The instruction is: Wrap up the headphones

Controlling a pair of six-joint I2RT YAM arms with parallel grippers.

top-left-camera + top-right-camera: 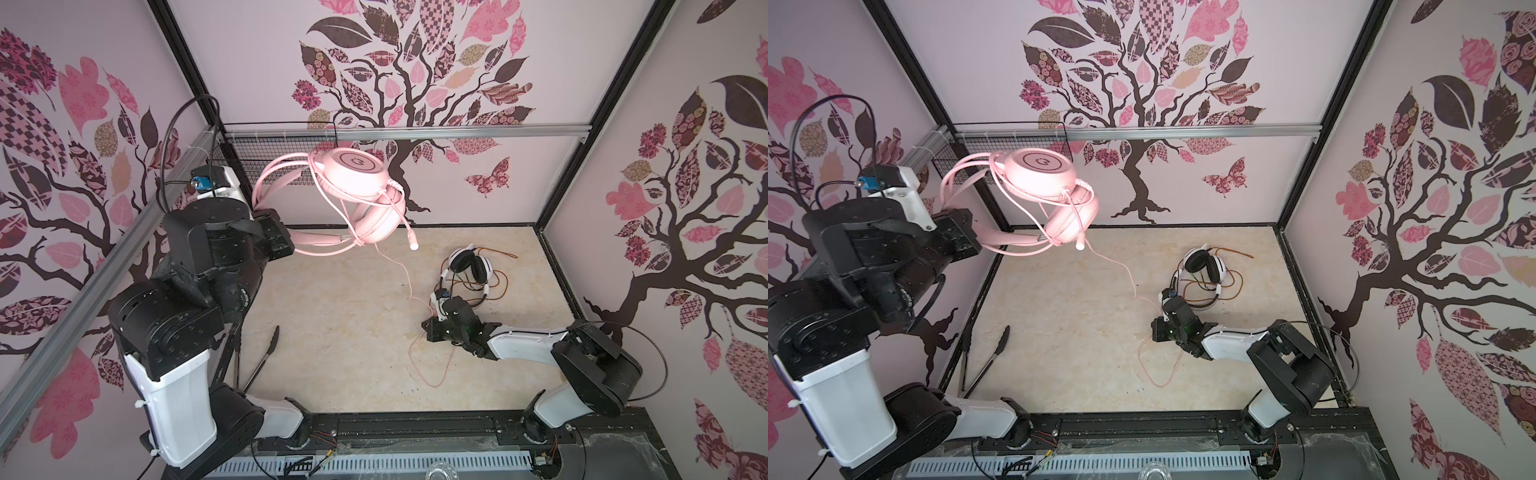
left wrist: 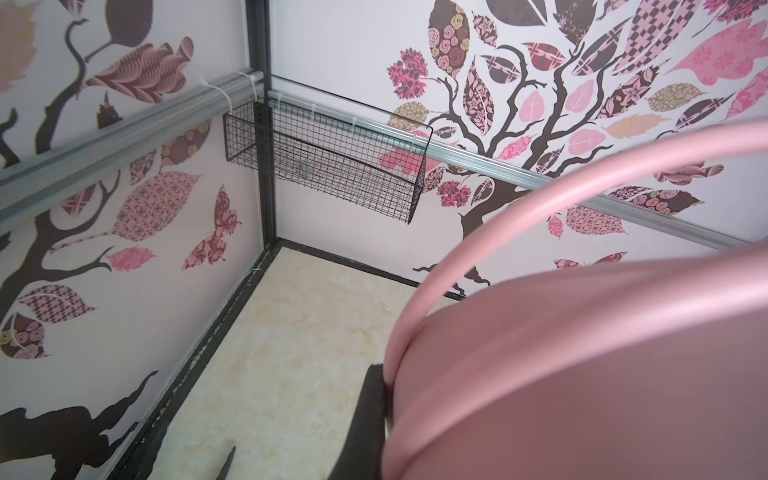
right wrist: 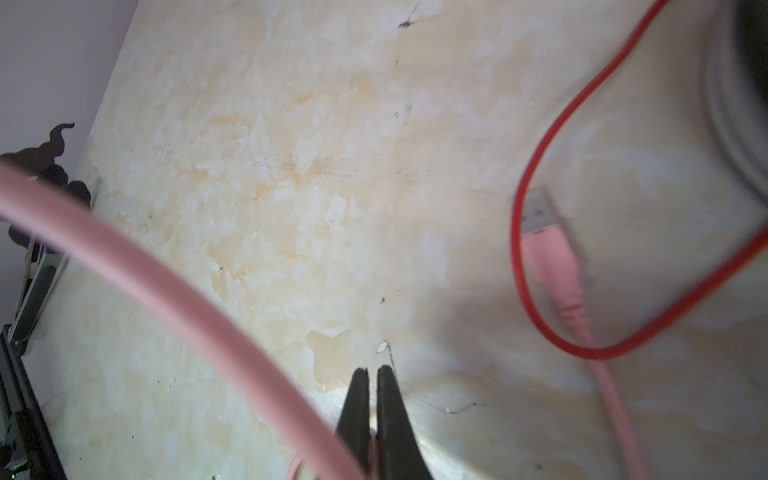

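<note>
The pale pink headphones hang in the air at the back left, earcups stacked and the cable looped round them. My left gripper is shut on their padded headband, with one black finger pressed against it. The pink cable drops to the table. There my right gripper is shut on it, low over the surface. The white-and-black headphones lie just behind, amid their orange-red cable. The pink USB plug rests inside a red loop.
Black tongs lie near the front left of the table. A black wire basket hangs on the rail in the back left corner. A slack loop of pink cable lies in front of my right gripper. Walls close three sides.
</note>
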